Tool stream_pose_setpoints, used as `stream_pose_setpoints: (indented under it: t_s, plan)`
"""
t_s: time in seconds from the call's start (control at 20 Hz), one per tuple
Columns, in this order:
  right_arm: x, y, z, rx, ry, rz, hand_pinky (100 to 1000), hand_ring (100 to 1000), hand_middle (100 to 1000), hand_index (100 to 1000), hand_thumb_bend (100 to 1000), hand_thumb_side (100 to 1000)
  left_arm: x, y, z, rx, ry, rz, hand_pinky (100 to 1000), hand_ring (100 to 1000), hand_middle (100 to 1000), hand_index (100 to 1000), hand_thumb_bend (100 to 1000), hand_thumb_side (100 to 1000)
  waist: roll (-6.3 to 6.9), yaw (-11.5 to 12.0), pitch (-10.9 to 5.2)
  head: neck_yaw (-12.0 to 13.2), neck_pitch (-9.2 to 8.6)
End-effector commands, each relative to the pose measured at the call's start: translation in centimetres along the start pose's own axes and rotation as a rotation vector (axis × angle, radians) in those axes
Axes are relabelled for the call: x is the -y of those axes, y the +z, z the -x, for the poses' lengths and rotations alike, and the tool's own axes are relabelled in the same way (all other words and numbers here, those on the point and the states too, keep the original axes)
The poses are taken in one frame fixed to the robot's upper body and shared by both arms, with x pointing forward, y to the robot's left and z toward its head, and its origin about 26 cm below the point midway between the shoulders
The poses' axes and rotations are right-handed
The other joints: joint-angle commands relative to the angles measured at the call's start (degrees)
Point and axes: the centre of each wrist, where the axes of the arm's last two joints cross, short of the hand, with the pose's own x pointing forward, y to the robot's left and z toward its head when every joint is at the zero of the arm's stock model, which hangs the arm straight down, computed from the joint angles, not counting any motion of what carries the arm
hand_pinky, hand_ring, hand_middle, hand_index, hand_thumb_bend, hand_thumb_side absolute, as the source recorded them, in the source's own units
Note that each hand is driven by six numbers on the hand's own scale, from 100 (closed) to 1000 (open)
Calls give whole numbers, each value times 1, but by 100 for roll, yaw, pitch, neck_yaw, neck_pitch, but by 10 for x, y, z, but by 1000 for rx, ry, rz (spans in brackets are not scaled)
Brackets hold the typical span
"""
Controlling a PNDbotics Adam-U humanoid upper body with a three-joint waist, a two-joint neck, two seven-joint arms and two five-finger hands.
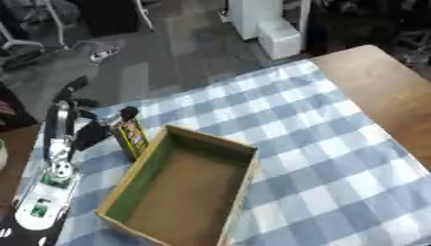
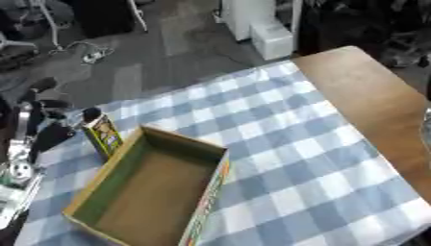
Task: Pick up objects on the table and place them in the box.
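An open cardboard box (image 1: pixel 244 158) with a brown floor and green inner walls lies on the blue-and-white checked cloth, left of the middle. Just outside its left wall a yellow and black packet (image 1: pixel 131 138) stands upright. My left hand (image 1: pixel 91 133) comes in from the left, and its dark fingers reach the side of the packet, with the hand mostly open. The packet is beside the box, not inside. Nothing shows inside the box. My right hand shows only as a sliver at the right edge of my right eye's view.
My left forearm (image 1: pixel 49 185), white and silver, lies along the table's left edge. Bare wooden tabletop (image 1: pixel 379 91) runs down the right side beyond the cloth (image 1: pixel 311 144). Floor, cables and a white unit (image 1: pixel 278 36) lie past the far edge.
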Motion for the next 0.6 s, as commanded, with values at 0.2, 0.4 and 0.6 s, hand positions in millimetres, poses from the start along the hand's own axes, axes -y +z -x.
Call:
stream_pose_setpoints:
  t_s: [0.2,0.4,0.6]
  plan:
    - [-2,-11,-4,10,0,-33,441,383,423,500,100,1000,-8,-12,1,13,-26,-6,604,716,852,907,1000,552,-30,-8,-76,49,-49]
    - [-2,-12,-5,10,-2,-32,441,383,423,500,100,1000,-3,-12,7,-4,-25,8,620,738,872,919,1000,552,-27,-21,-80,33,-35]
    - [-2,-13,-5,9,-4,-31,441,383,423,500,100,1000,2,-11,11,-23,-28,20,634,750,882,923,1000,545,-20,-32,-78,19,-44]
